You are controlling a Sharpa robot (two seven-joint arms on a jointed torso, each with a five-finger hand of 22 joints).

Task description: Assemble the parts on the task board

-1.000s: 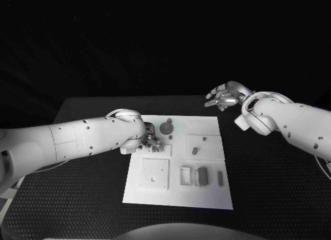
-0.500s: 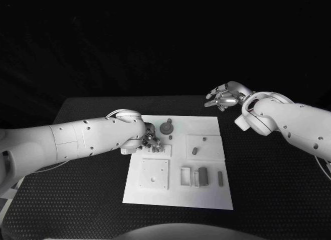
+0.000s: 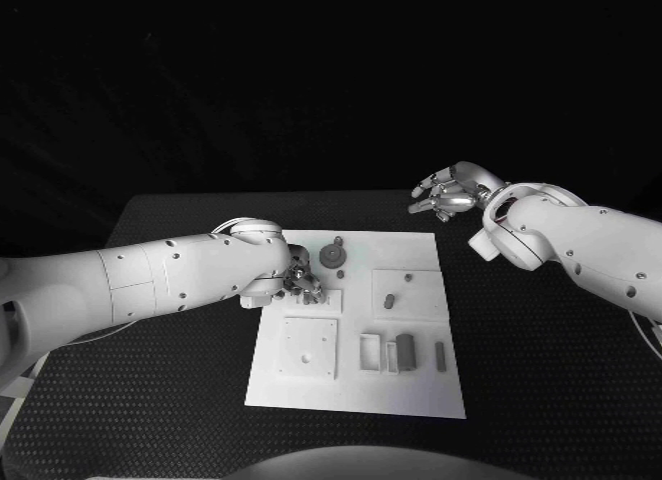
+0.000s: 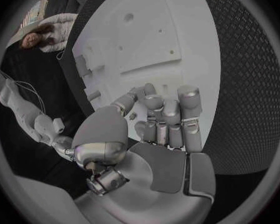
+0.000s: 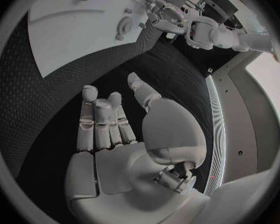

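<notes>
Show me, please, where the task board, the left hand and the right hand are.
task board [image 3: 418, 385], head view, bare near corner of the white plate.
left hand [image 3: 300, 285], head view, the fingers over the board's left edge.
right hand [image 3: 444, 195], head view, middle of the raised hand.

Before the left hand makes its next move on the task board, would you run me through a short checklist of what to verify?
1. Left hand sits over the task board, at its left edge: ok.
2. Left hand holds a part: cannot tell; the fingers are curled in and hide whatever lies between them.
3. Right hand is off the board, above the black table beyond the board's far right corner: ok.
4. Right hand holds nothing, fingers apart: ok.
5. Round grey part lies on the board just beside the left hand, apart from it: ok.
6. Grey parts near the board's middle lie untouched: ok.
</notes>
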